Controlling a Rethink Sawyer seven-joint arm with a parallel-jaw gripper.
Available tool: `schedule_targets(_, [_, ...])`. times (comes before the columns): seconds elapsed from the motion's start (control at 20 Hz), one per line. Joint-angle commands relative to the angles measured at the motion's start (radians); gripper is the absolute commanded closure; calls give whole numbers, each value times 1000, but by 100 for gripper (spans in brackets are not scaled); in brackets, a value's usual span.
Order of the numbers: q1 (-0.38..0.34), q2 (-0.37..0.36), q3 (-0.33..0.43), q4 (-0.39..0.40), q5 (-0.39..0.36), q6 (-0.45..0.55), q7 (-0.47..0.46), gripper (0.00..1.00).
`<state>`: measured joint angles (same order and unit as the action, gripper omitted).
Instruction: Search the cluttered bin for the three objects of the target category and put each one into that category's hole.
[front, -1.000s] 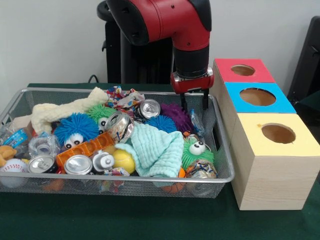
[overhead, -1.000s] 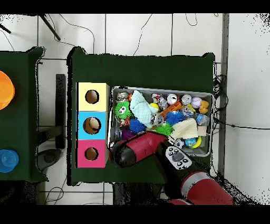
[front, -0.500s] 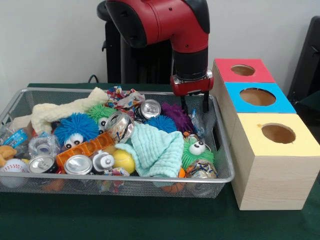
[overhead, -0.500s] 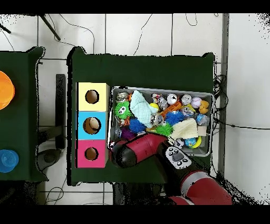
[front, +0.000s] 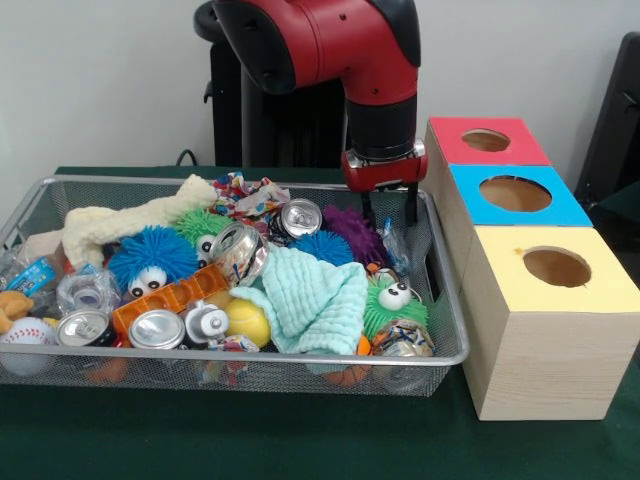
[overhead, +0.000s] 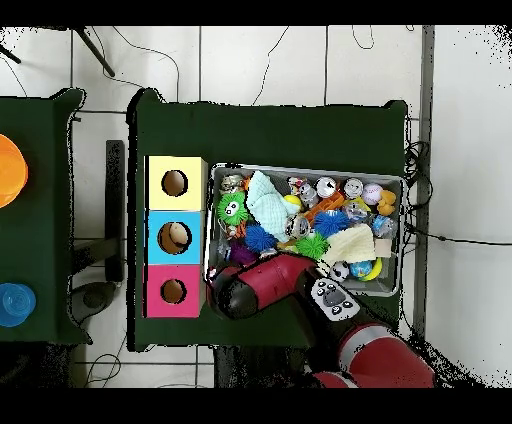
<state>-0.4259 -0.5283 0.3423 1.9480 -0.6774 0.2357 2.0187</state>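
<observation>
The gripper (front: 385, 212) hangs over the far end of the wire basket (front: 452, 340) nearest the boxes, its two dark fingers (front: 409, 205) set a little apart with nothing between them. Just below it in the basket, beside the purple spiky ball (front: 352, 231), a crumpled clear bottle with a blue label (front: 393, 243) leans against the basket wall. Another such bottle (front: 32, 273) lies at the basket's opposite end, beside the blue fuzzy ball (front: 152, 254). The blue-topped box (front: 515, 194) stands next to the basket, between the red-topped box (front: 486, 141) and the yellow-topped box (front: 553, 268), its round hole (front: 514, 192) open upward.
</observation>
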Motion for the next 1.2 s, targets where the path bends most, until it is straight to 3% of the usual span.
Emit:
schedule_targets(0.05, [23, 30, -7, -93, 0, -92, 88, 0])
schedule_targets(0.4, [48, 15, -49, -82, 6, -208, 135, 0])
schedule_targets(1.2, [143, 29, -187, -86, 45, -452, 139, 0])
